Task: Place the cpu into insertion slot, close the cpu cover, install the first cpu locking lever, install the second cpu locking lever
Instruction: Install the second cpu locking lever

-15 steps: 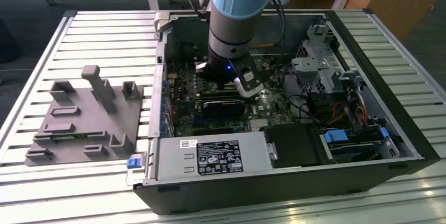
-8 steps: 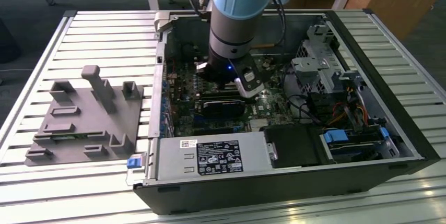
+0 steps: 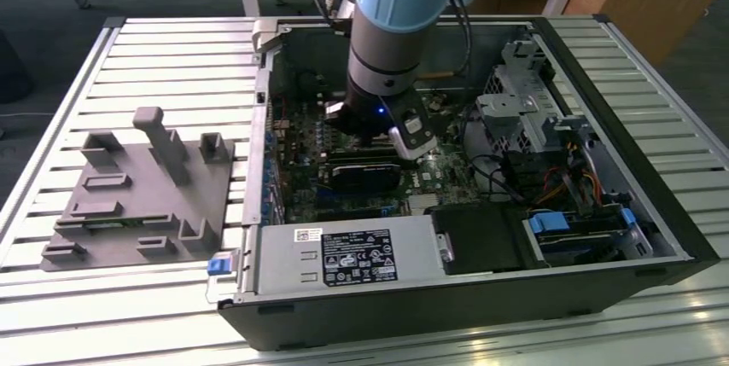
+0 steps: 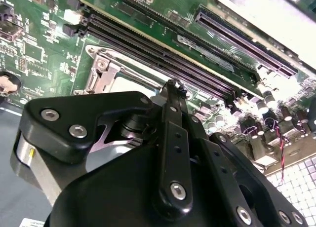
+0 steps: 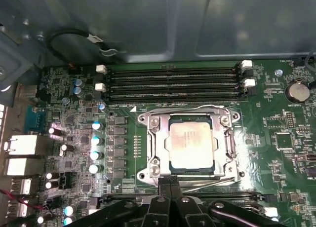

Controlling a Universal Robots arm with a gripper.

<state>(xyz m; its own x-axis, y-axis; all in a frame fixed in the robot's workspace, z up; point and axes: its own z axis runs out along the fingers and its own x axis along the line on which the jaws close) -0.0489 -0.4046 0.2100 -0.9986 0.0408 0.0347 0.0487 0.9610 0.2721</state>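
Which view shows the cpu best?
The first wrist view: the cpu lies flat in full view, framed by the cpu cover. In the second wrist view the end effector hides most of it. In the exterior view the arm blocks that spot.

The gripper (image 4: 173,86) body hides most of the cpu cover (image 4: 106,71) in the second wrist view; fingertip contact is unclear.

Your arm (image 3: 393,33) has a pale blue joint cap above a grey cylindrical wrist section, with black cables trailing behind and a small blue light low down. In the second wrist view, your end effector (image 4: 174,86) is matte black, its linked bars pinned with silver screws.
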